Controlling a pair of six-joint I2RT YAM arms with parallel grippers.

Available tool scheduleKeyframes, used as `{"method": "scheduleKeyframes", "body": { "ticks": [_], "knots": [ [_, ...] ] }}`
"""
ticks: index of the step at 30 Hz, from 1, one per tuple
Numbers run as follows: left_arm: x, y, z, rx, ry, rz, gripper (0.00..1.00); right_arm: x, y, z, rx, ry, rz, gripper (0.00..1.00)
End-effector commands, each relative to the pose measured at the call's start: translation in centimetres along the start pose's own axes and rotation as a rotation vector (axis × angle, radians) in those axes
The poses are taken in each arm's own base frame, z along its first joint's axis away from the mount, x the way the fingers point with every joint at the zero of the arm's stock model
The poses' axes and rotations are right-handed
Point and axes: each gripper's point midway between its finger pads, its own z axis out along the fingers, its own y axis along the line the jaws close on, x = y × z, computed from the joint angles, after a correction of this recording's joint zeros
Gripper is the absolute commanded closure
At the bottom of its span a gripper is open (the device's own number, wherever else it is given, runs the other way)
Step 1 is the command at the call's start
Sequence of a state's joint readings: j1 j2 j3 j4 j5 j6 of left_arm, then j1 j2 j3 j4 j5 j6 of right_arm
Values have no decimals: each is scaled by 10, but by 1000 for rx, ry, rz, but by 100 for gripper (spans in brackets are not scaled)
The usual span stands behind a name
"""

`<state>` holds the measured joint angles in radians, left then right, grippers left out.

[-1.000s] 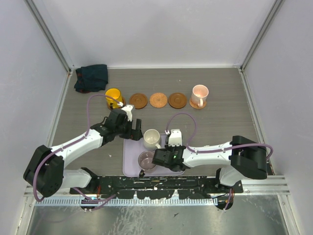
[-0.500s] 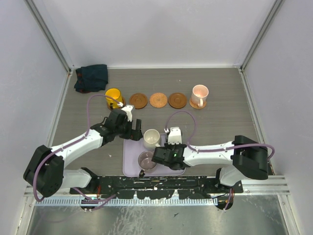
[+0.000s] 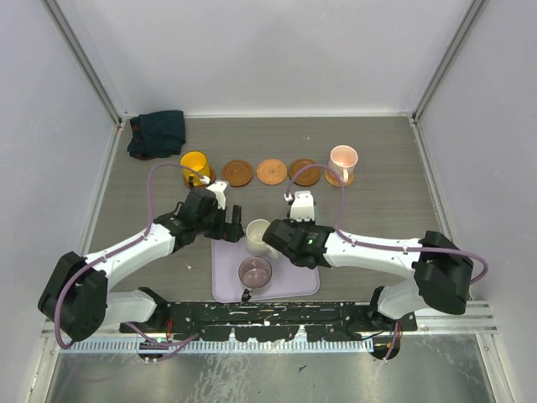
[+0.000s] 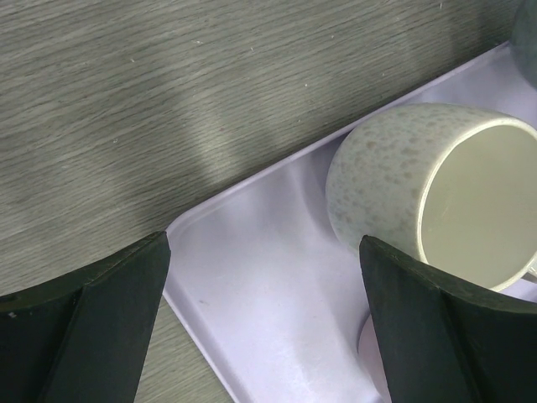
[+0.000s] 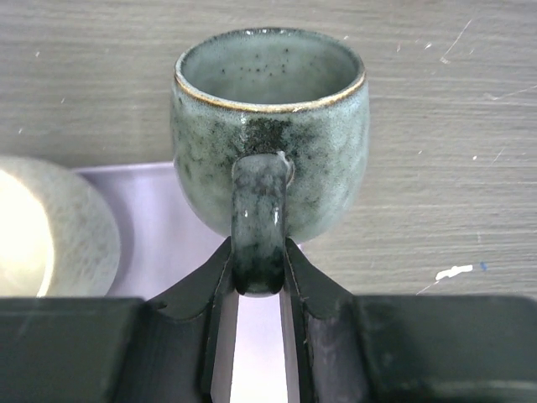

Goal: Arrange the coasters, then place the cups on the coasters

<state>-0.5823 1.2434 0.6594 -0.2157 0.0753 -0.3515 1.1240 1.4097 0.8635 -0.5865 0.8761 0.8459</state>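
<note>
My right gripper (image 5: 258, 273) is shut on the handle of the grey-green cup (image 5: 268, 126), holding it upright over the far edge of the lavender tray (image 5: 159, 227). In the top view my right wrist (image 3: 294, 238) covers that cup. The cream-white cup (image 3: 256, 236) and the mauve cup (image 3: 254, 271) stand on the tray (image 3: 289, 281). My left gripper (image 4: 277, 336) hangs open over the tray's far left corner, beside the cream-white cup (image 4: 428, 201). Three bare coasters (image 3: 271, 171) lie in a row. The yellow cup (image 3: 194, 164) and the pink cup (image 3: 342, 159) each sit on an end coaster.
A dark folded cloth (image 3: 157, 133) lies in the far left corner. Grey walls close in the table on the left, far and right sides. The right arm's purple cable (image 3: 323, 172) arches above the rightmost bare coaster.
My right arm has carried the grey-green cup from the tray's near part toward its far edge, uncovering the mauve cup. The left arm has barely moved.
</note>
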Motion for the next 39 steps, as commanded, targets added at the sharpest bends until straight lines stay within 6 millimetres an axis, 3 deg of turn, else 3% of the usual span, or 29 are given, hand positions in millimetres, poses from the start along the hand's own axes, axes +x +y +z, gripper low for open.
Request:
{"method": "scheduleKeyframes", "body": {
  "ticks": [1,6,19,24,25,26,31,34,39],
  "knots": [
    [-15,-3,0,13,-63,9,4,-53,-2,-5,-6,-129,61,99],
    [-13,-2,1,9,-59,9,3,-33,-1,-7,-55,-62,76,99],
    [-13,-6,2,25,-51,3,4,57,30,-23,-252,106,-12,99],
    [-12,-7,0,31,-49,-2,3,91,29,-27,-231,194,-37,99],
    [-12,-7,0,31,-49,-1,3,94,29,-28,-224,203,-42,98],
    [-12,-7,-1,31,-52,-2,3,95,27,-29,-214,209,-45,91],
    [-11,-7,-1,34,-50,-1,3,80,28,-35,-183,190,-37,48],
    [-11,-7,-2,36,-53,-1,3,69,30,-40,-170,186,-40,40],
    [-11,-8,-1,44,-60,2,3,52,34,-46,-127,179,-53,39]
  ]
}}
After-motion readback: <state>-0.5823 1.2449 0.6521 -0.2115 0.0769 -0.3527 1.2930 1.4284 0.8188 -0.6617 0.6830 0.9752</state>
